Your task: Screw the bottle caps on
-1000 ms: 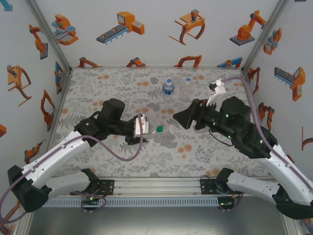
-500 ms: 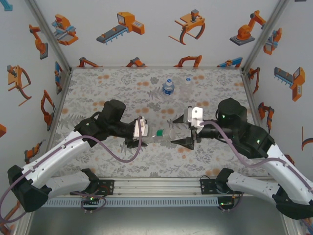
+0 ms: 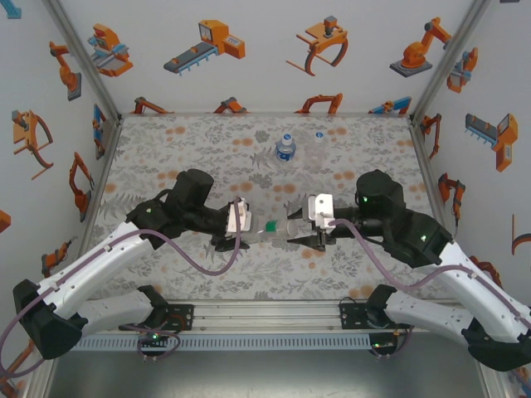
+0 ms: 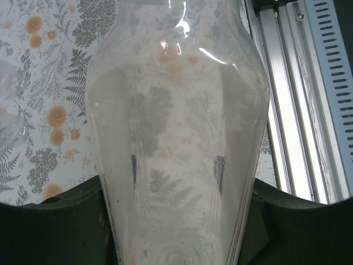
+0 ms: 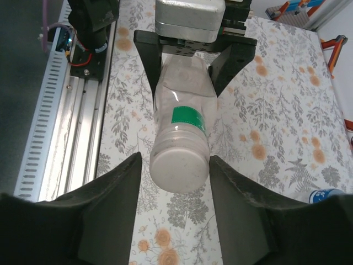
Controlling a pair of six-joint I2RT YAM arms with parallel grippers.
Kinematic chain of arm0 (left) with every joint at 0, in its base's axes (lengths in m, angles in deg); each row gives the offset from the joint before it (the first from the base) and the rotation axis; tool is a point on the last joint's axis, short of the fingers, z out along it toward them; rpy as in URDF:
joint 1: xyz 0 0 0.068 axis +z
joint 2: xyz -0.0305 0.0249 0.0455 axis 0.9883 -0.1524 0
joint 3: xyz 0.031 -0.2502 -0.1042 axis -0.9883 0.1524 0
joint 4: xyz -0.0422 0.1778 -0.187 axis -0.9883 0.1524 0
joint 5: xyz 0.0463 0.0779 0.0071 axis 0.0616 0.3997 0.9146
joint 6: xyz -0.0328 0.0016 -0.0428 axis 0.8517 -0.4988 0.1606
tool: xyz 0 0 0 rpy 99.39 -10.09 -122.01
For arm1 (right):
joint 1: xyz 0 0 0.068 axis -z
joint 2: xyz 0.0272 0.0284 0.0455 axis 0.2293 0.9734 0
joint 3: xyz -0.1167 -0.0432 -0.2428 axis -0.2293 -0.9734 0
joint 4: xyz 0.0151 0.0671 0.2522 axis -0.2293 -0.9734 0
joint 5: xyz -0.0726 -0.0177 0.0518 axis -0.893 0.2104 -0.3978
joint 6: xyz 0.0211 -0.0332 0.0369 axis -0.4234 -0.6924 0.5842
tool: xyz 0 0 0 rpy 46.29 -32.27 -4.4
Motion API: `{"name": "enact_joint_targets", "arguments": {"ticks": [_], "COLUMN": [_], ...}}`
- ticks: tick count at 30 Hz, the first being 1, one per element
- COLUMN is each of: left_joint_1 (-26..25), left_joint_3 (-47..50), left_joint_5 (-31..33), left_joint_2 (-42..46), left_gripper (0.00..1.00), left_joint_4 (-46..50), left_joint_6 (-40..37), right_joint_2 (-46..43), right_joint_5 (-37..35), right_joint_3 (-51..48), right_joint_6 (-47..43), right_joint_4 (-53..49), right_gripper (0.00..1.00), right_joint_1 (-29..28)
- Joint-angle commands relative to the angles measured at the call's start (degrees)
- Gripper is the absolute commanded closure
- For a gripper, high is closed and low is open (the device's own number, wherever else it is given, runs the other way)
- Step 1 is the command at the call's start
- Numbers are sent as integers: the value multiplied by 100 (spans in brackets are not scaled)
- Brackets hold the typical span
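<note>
A clear bottle (image 3: pixel 264 225) with a green band (image 5: pixel 188 117) lies level above the table, and my left gripper (image 3: pixel 247 225) is shut on its body. Seen from the left wrist, that bottle (image 4: pixel 176 127) stands wide between the dark fingers (image 4: pixel 49 226). Its white cap (image 5: pixel 180 168) points at my right gripper (image 5: pixel 175 161), which is open. The two fingers (image 5: pixel 113 210) flank the cap with a thin gap on each side. My left gripper (image 5: pixel 190 77) holds the bottle's far end.
At the back stand a blue-label bottle (image 3: pixel 285 149) with a white cap and a plain clear bottle (image 3: pixel 318 138). The blue label (image 5: pixel 326 194) also peeks in low right. An aluminium rail (image 3: pixel 265 315) runs along the near edge. Printed walls close in three sides.
My right gripper has rolled over and slid left onto the cap end of the bottle, its jaws narrowing around the cap. The left arm and bottle have held still.
</note>
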State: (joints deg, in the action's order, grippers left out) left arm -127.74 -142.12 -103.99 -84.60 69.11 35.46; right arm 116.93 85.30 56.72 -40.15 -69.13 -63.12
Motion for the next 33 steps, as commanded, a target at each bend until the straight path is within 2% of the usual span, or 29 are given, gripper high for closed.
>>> {"name": "enact_joint_targets", "arguments": {"ticks": [1, 5, 9, 11, 15, 19, 22, 24, 27, 31, 33], "left_joint_1": [-35, -35, -35, -35, -35, -37, -39, -35, -35, -35, -35], "left_joint_3": [-152, -125, -71, -57, 35, 85, 50, 44, 39, -14, -30], "left_joint_5": [-199, -198, -170, -107, 67, 113, 111, 109, 109, 110, 105], "left_joint_2": [20, 35, 19, -5, -33, -97, -193, -233, -264, -348, -381], "left_gripper": [100, 100, 100, 100, 100, 100, 100, 100, 100, 100, 100], "left_joint_4": [10, -76, -264, -371, -631, -921, -978, -1007, -1022, -1021, -1008], "left_joint_6": [-72, -56, -21, 12, 29, 85, 97, 84, 60, 19, 6], "right_joint_2": [-43, -147, -325, -411, -506, -503, -442, -409, -351, -439, -548], "right_joint_5": [-144, -389, -807, -1267, -2742, -3395, -3747, -3766, -3856, -4143, -4350], "right_joint_3": [-98, -243, -566, -750, -994, -1153, -1136, -1143, -1003, -824, -694], "right_joint_6": [14, 615, 2163, 3264, 6062, 8619, 10188, 10535, 10429, 9655, 9037], "right_joint_4": [223, 482, 1038, 1328, 1328, 1050, 517, 667, 685, 752, 764], "right_gripper": [58, 67, 76, 83, 97, 100, 100, 99, 88, 61, 53], "right_joint_1": [-14, -9, -10, -12, -14, -14, -14, -13, -14, -14, -12]}}
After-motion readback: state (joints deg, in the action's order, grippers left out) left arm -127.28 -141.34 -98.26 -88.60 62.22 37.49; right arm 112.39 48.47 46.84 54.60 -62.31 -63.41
